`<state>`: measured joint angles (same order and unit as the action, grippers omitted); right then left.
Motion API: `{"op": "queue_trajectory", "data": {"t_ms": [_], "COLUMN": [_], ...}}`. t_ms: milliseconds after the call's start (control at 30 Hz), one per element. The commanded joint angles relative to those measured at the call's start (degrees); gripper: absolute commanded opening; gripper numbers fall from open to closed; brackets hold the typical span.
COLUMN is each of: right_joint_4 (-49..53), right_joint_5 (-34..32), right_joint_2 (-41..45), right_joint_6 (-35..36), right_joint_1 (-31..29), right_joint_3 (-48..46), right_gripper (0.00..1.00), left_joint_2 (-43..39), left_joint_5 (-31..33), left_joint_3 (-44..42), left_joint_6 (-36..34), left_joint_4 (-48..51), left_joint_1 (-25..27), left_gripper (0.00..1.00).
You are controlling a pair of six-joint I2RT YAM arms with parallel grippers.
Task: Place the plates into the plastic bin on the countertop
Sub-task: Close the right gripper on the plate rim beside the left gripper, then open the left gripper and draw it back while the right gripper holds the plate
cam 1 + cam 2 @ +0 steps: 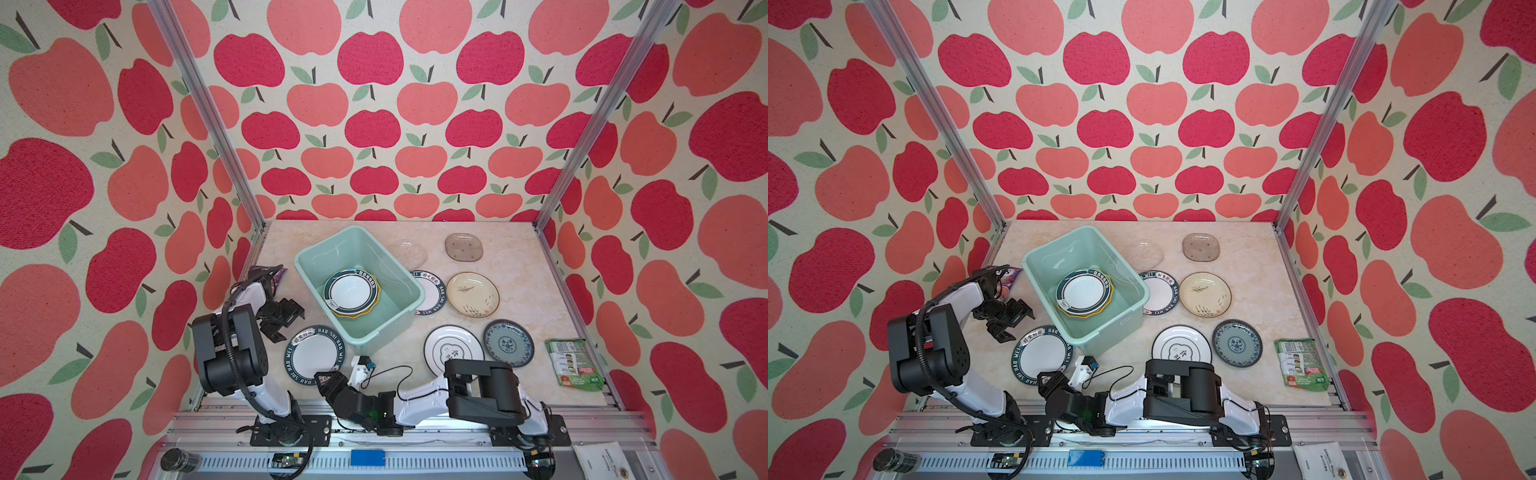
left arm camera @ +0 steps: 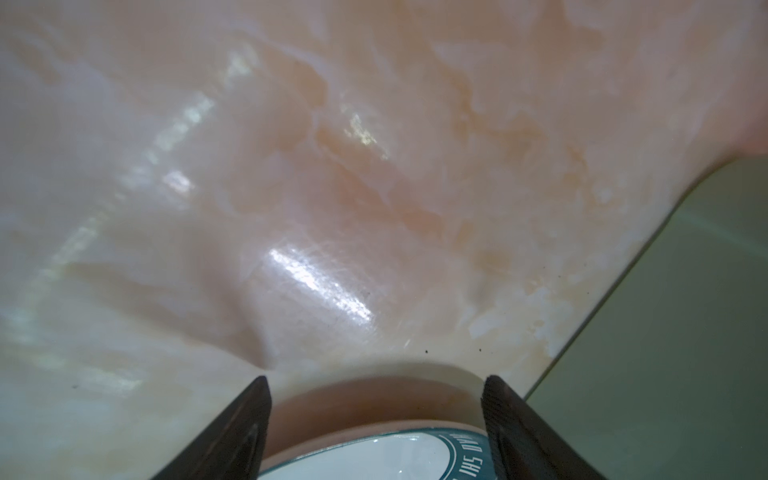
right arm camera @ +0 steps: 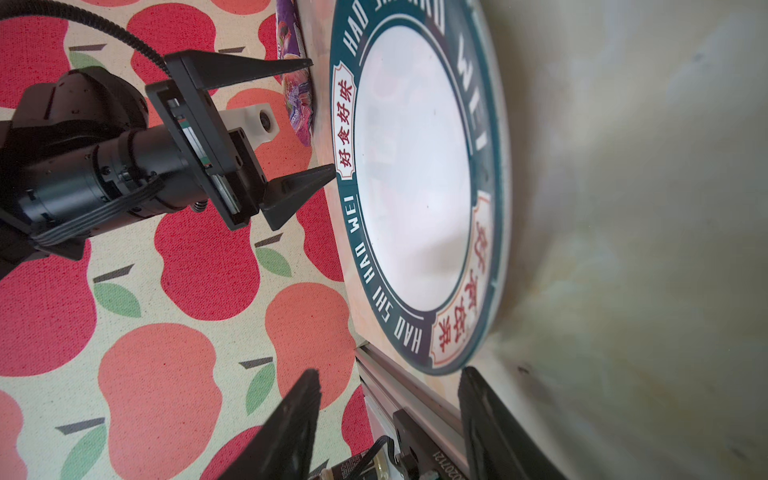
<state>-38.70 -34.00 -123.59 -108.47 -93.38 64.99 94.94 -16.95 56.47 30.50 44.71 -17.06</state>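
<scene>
Lying beside the plastic bin (image 1: 309,253): white plate (image 1: 314,354), teal rim lettered HAO SHI HAO WEI, flat on the tabletop (image 1: 519,257).
Left gripper (image 1: 289,323): we see jaws spread wide at its rim.
Right gripper (image 3: 389,372): jaws parted, released, at its near edge.
Bin contents: two stacked plates (image 1: 351,291).

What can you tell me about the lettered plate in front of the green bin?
The lettered plate is round: white centre, dark teal rim with white HAO SHI HAO WEI lettering and red characters. It lies flat on the countertop close to the bin. The left claw and right claw, both open, sit at opposite edges.
</scene>
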Motion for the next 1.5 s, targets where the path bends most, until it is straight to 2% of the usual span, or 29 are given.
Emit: {"op": "queue_trajectory", "data": {"t_ms": [0,133,333,900,1100,1200,1367,1467], "right_joint_4": [2.42,3.01,3.4,4.68,4.51,4.13,3.67,5.45], "right_joint_5": [-1.25,-1.07,0.37,1.38,1.5,1.95,2.24,2.44], "right_joint_2": [-1.41,-1.89,-2.75,-1.93,-1.57,-1.11,0.33,2.34], "right_joint_6": [-0.58,-0.61,-0.61,0.36,0.69,2.1,7.2,10.59], "right_joint_1": [0.99,1.27,1.86,2.15,2.22,2.17,2.33,2.41], "right_joint_3": [1.54,2.13,3.23,3.22,2.86,2.98,3.65,4.04], "right_gripper": [0.53,0.53,0.37,0.06,0.0,0.0,0.0,0.0], "left_joint_2": [0.17,0.14,-0.43,-2.83,-3.04,-4.57,-7.97,-10.45], "left_joint_5": [-0.05,0.14,0.99,1.96,0.61,0.1,-1.68,-3.53], "left_joint_3": [-1.02,-1.7,-2.33,-3.84,-4.16,-3.93,-3.83,-3.74], "left_joint_6": [-0.88,-0.82,-0.7,-0.89,-0.39,-0.51,-1.46,-1.69], "left_joint_4": [0.3,0.12,0.55,0.87,0.28,0.75,1.51,2.14], "left_joint_1": [0.17,0.21,0.62,0.49,0.29,-0.49,-3.87,-6.96], "left_gripper": [0.81,0.76,0.64,0.62,0.66,0.72,0.83,0.85]}}
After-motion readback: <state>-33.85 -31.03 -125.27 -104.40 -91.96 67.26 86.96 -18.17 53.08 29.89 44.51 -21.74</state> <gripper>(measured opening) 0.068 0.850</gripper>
